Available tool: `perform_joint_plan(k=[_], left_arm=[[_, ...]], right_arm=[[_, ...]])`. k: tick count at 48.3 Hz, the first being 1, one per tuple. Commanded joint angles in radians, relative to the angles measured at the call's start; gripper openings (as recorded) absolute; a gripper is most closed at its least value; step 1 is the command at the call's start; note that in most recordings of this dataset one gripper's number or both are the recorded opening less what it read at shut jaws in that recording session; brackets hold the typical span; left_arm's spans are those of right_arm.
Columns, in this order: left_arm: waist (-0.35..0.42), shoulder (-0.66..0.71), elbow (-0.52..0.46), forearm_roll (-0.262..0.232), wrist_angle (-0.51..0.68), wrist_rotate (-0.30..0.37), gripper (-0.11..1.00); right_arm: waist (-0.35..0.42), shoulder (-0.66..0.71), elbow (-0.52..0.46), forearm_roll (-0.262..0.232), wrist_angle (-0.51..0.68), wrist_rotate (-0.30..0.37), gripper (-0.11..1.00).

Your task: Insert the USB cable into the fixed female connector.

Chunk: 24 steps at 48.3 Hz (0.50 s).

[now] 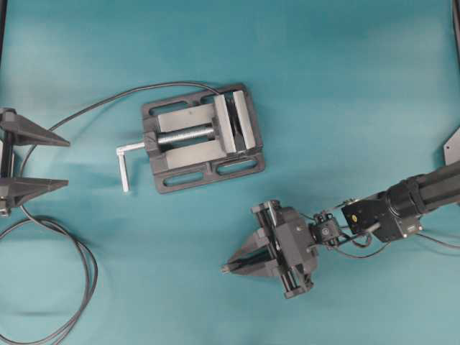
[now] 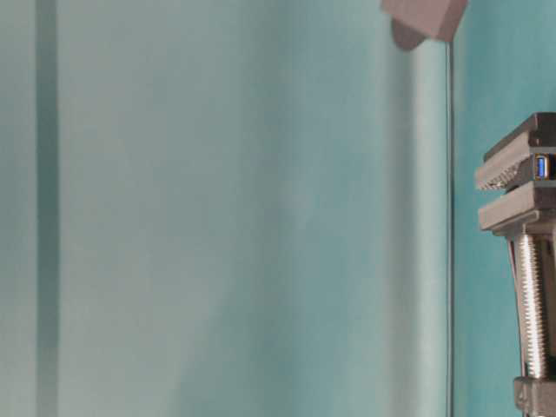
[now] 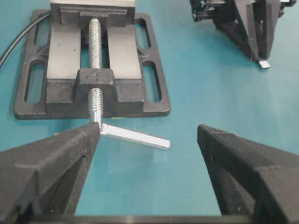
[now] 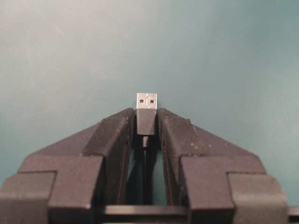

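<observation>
My right gripper [image 4: 146, 122] is shut on the USB cable [image 4: 146, 114]. The dark plug is pinched between the fingertips, its silver end sticks out in front, and the thin cable runs back between the fingers. In the overhead view this gripper [image 1: 231, 267] hovers below and right of the vise, apart from it. The fixed female connector [image 2: 541, 166] shows as a small blue-mouthed socket clamped between the vise jaws. My left gripper [image 1: 67, 163] stands open at the far left with nothing between its fingers; in its own view [image 3: 148, 130] it faces the vise's crank end.
The dark metal vise [image 1: 203, 136] sits left of centre, its silver crank handle [image 1: 124, 162] pointing toward my left gripper. A thicker black cable [image 1: 86, 269] leaves the vise's far side, curves left and loops at the lower left corner. Teal cloth covers the table.
</observation>
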Motion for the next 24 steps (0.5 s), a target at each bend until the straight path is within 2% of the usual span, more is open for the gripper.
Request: perform_joint_plan(k=[1, 7, 14, 19, 24], left_arm=[[0.002, 0.006, -0.009, 0.005, -0.017, 0.003, 1.0], [0.002, 0.006, -0.009, 0.005, -0.017, 0.003, 1.0], [0.002, 0.006, -0.009, 0.005, -0.017, 0.003, 1.0], [0.002, 0.006, -0.009, 0.005, -0.017, 0.003, 1.0], [0.002, 0.006, -0.009, 0.003, -0.017, 0.002, 1.0]], right_arm=[[0.005, -0.048, -0.003, 0.018, -0.003, 0.002, 0.22], [0.008, -0.06, 0.0, 0.034, 0.003, 0.0, 0.22], [0.021, -0.081, 0.015, 0.081, 0.006, -0.002, 0.22], [0.038, -0.095, 0.021, 0.161, 0.005, -0.005, 0.22], [0.066, -0.106, 0.029, 0.284, 0.003, -0.026, 0.22]])
